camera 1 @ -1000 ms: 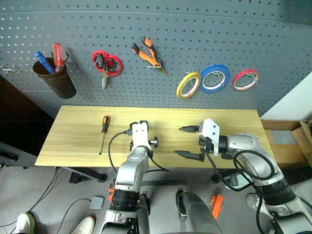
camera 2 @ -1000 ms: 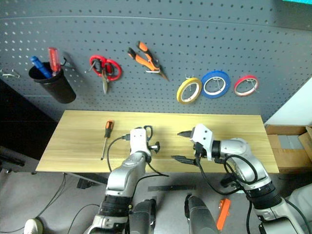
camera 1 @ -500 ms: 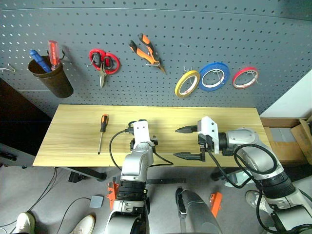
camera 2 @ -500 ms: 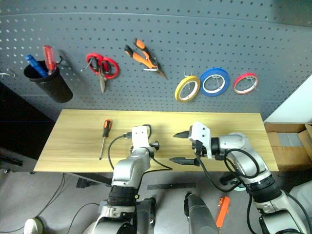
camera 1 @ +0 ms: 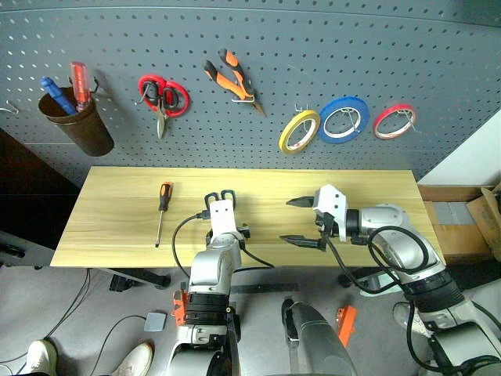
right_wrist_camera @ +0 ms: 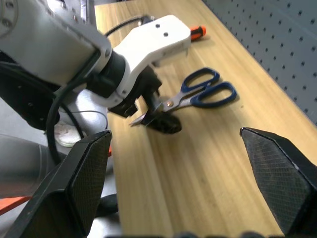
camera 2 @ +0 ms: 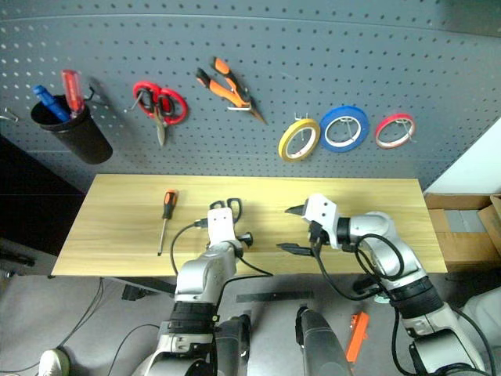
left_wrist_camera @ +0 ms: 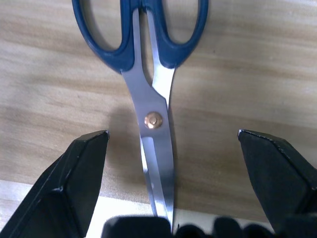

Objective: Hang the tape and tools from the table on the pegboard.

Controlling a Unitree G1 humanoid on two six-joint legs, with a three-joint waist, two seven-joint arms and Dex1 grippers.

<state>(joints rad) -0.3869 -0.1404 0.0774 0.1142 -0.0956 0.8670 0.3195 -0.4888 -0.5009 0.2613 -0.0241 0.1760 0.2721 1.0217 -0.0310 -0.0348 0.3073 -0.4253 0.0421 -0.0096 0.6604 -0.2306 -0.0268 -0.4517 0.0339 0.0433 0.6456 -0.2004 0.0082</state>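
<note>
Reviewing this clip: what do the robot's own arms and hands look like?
Both arms are silver-grey metal with rounded joints and loose black cables looping alongside. The left hand and right hand each have a white boxy housing ending in two black, tapered, wedge-shaped fingers. The right hand's fingers carry a fine cross-hatched texture.

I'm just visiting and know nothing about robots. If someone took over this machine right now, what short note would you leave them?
Left tool: open, straddling the blue-handled scissors flat on the table, not gripping yet.
Right tool: open, empty, above the table.
Done: yellow tape and orange pliers hang on the pegboard.
Left: hang the scissors, then the orange-handled screwdriver lying on the table.
</note>
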